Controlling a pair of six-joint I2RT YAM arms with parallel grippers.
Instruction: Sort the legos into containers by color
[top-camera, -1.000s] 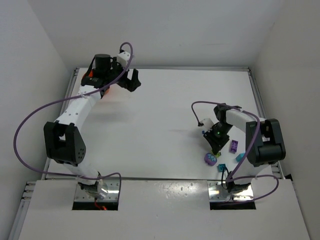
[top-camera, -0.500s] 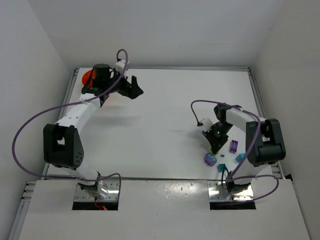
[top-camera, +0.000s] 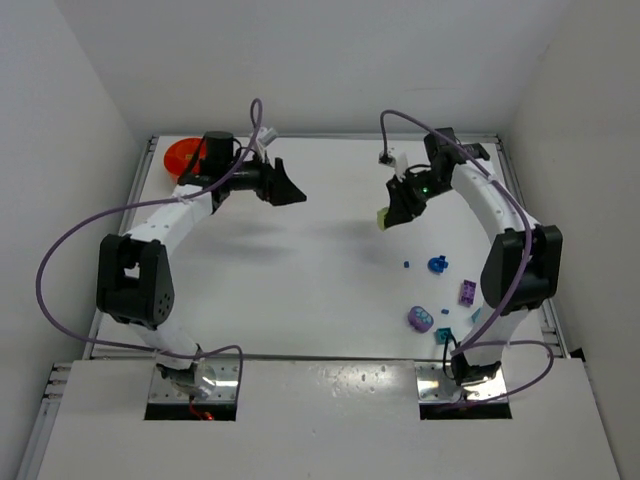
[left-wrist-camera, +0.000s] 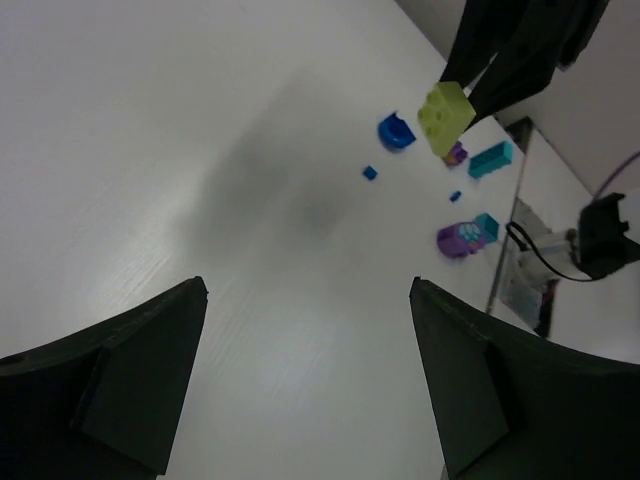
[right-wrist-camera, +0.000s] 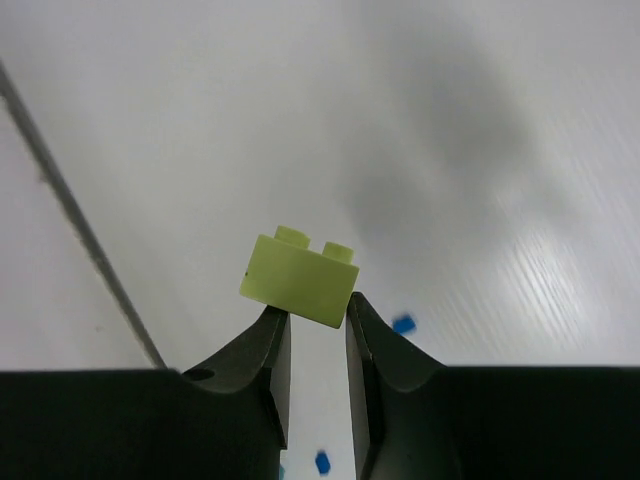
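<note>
My right gripper (top-camera: 388, 212) is shut on a lime green lego (top-camera: 381, 221) and holds it in the air over the back middle of the table. In the right wrist view the lego (right-wrist-camera: 300, 277) sits pinched at its lower edge between the fingertips of the gripper (right-wrist-camera: 313, 308). My left gripper (top-camera: 292, 190) is open and empty, pointing right toward the lego (left-wrist-camera: 446, 115). The orange bowl (top-camera: 180, 155) stands at the far left corner, behind the left arm. Loose legos lie at the near right: a blue one (top-camera: 437, 265), a purple one (top-camera: 467, 293), a teal one (top-camera: 443, 335).
A round purple piece (top-camera: 420, 320) and a tiny blue bit (top-camera: 407, 265) lie among the loose legos. A metal rail (top-camera: 522, 210) runs along the table's right edge. The left wrist view shows the pile too, with a teal brick (left-wrist-camera: 490, 159).
My right gripper has risen from the pile at the near right, carrying the lime green lego up and toward the back middle. My left arm has swung right, uncovering the orange bowl.
</note>
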